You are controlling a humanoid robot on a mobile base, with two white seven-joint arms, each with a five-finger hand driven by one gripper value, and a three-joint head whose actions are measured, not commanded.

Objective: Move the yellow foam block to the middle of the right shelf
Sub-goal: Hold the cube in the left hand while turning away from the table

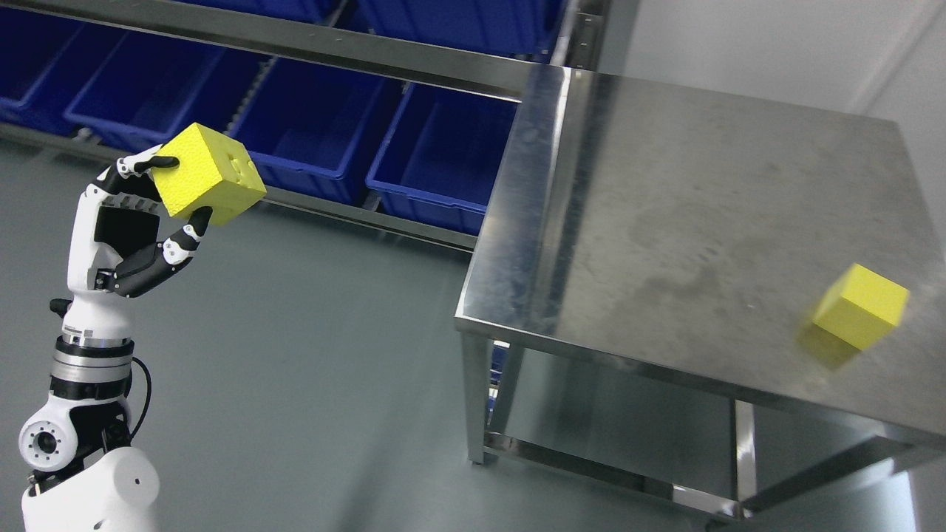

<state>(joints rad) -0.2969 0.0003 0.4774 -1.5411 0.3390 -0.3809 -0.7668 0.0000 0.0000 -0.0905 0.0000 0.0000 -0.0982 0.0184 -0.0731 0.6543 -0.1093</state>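
Observation:
My left hand (174, 196) is raised at the left of the head view, shut on a yellow foam block (211, 174). The block is tilted, held between thumb and fingers above the grey floor, in front of the shelf rack. A second yellow foam block (861, 305) rests on the steel table (665, 222) near its right front corner. My right arm does not show.
A metal shelf rack (332, 48) with several blue bins (310, 125) runs along the back left. The steel table has open crossbars under its top. Grey floor (295, 355) lies between my arm and the table.

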